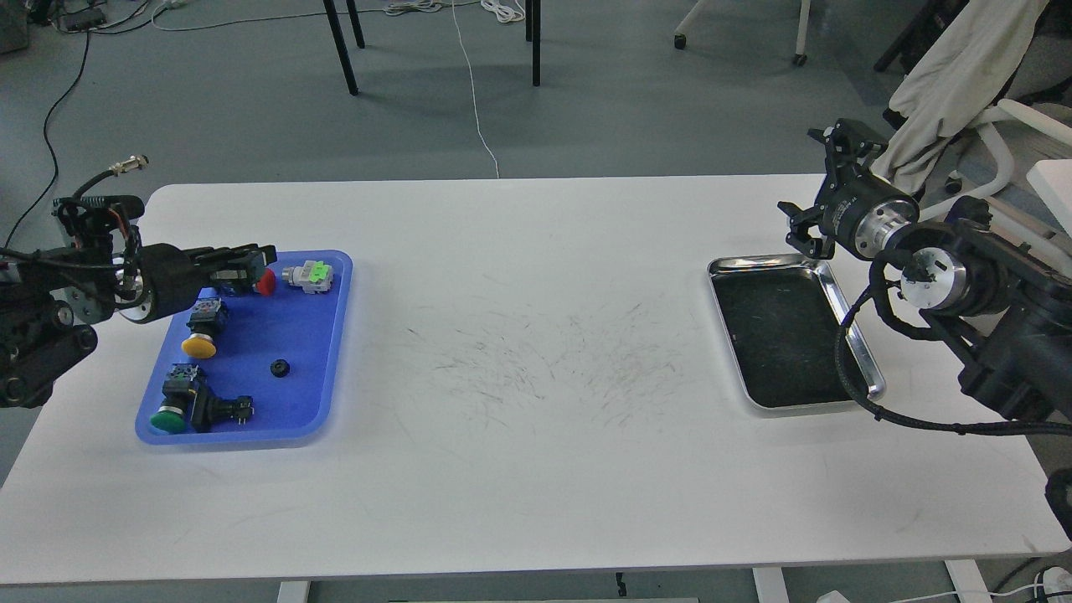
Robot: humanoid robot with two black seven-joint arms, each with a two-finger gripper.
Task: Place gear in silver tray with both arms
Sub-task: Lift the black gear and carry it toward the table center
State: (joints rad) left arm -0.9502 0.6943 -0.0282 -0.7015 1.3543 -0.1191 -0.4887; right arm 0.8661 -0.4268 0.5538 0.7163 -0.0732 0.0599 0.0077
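On the right side of the white tabletop (pixel 536 377) lies the silver tray (pixel 863 352), its dark bottom bare, its long sides running away from the viewer. Just beyond its far right corner hangs the right tool (pixel 816 188), above the tabletop's far edge, its two black claws spread wide with nothing between them. Its arm (pixel 963 285) comes in from the right, and a black cable from it loops over the tray's right rim.

Well apart, at the left end of the tabletop, sits the blue tray (pixel 318 394). At its middle rests a small black gear (pixel 280 367). Around it lie a yellow-capped button (pixel 201 331), a green-capped button (pixel 180 406), a red-capped button (pixel 261 283) and a grey part with a green label (pixel 310 275). The left tool (pixel 247 261) reaches over the blue tray's far left corner, above the red-capped button; it is dark and seen from the side, so I cannot tell how far its fingers stand apart.
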